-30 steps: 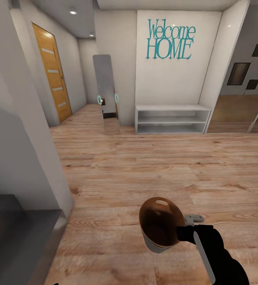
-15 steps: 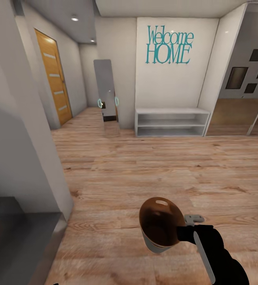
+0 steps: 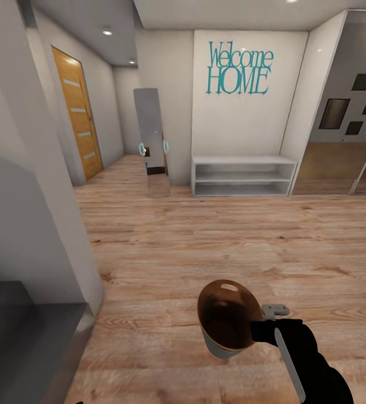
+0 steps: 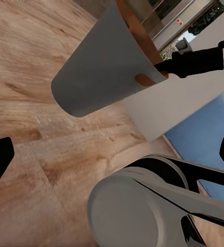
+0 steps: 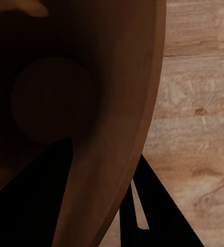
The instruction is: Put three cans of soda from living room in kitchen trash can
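Camera slightly farther from the hallway bench (image 3: 243, 175); right claw (image 3: 260, 328) clamped on tash can (image 3: 228, 320) over wood floor (image 3: 205, 241).

Head camera looks forward and down over the wood floor (image 3: 216, 235) toward the far wall. Left wrist camera faces the trash can (image 4: 106, 67) from outside, near. Right wrist camera sits very close, staring into that same can's brown inside (image 5: 65, 103).

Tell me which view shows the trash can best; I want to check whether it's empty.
The head view: the trash can shows whole, brown inside open, no cans visible, right pincer gripping its rim. The right wrist view shows only dark interior; the left wrist view shows its grey outside.
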Motion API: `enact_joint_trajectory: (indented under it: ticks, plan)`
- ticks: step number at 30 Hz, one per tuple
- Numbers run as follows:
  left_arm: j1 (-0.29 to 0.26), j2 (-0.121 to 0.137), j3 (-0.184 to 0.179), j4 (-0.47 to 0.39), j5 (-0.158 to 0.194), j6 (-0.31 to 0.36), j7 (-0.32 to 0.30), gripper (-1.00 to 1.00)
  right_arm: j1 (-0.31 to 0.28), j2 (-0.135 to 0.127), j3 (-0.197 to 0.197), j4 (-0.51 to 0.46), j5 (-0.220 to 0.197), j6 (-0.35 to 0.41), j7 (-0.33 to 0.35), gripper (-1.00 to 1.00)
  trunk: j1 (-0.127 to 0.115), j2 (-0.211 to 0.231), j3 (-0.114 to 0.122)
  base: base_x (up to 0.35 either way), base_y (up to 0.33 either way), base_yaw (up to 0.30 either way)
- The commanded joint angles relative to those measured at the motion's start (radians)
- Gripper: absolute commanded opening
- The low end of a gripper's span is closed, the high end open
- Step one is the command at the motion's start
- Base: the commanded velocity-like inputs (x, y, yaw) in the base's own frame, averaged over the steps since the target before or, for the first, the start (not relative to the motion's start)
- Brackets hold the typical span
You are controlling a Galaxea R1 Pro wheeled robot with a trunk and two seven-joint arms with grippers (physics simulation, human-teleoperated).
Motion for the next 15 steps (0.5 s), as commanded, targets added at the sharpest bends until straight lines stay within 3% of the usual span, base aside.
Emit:
enact_joint_trajectory:
  ticks: [1,6,15]
  plan:
    - [0.0,0.0,0.0,0.0,0.0,0.0,0.0,1.0,0.0,0.0,0.0,0.0,-0.014,0.0,0.0,-1.0,0.0,0.0,0.0,0.0,0.0,-0.006]
    - [0.0,0.0,0.0,0.0,0.0,0.0,0.0,1.0,0.0,0.0,0.0,0.001,-0.015,0.001,0.001,-1.0,0.0,0.0,0.003,0.0,0.0,-0.119]
    - [0.0,0.0,0.0,0.0,0.0,0.0,0.0,1.0,0.0,0.0,0.0,0.009,-0.016,0.001,0.001,-1.0,0.0,0.0,0.01,0.0,0.0,-0.26]
